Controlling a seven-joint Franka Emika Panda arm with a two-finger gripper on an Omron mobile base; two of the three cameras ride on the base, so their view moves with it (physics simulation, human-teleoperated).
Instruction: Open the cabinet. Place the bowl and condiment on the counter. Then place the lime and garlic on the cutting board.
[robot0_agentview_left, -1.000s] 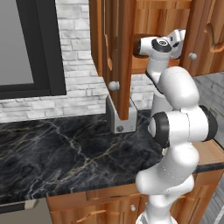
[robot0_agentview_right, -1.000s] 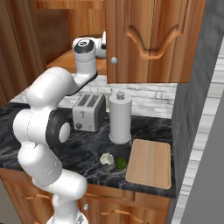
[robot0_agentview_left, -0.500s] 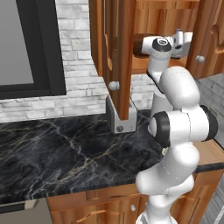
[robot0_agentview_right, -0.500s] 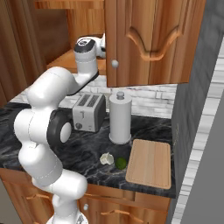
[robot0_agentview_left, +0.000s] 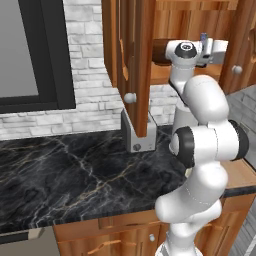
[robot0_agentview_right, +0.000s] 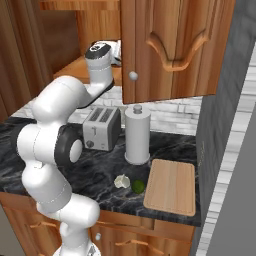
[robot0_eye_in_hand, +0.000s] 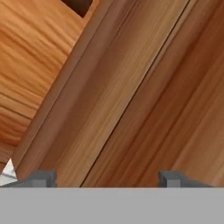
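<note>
Reaching into the open cabinet (robot0_agentview_left: 135, 60), the gripper (robot0_eye_in_hand: 107, 177) is seen with its fingers spread apart, nothing clamped. The dark bowl (robot0_agentview_left: 161, 50) seems to be shelved right behind the hand, though it's mostly hidden, so its exact offset can't be judged.

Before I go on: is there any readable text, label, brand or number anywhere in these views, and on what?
None can be read.
Toaster: plain metal front with a knob, no brand showing.
Paper-towel roll: blank white.
Cutting board: bare wood.
Cabinet doors: wood grain and knobs, no marks.
Condiment bottle: just its blue cap peeks above the tool; label hidden.
</note>
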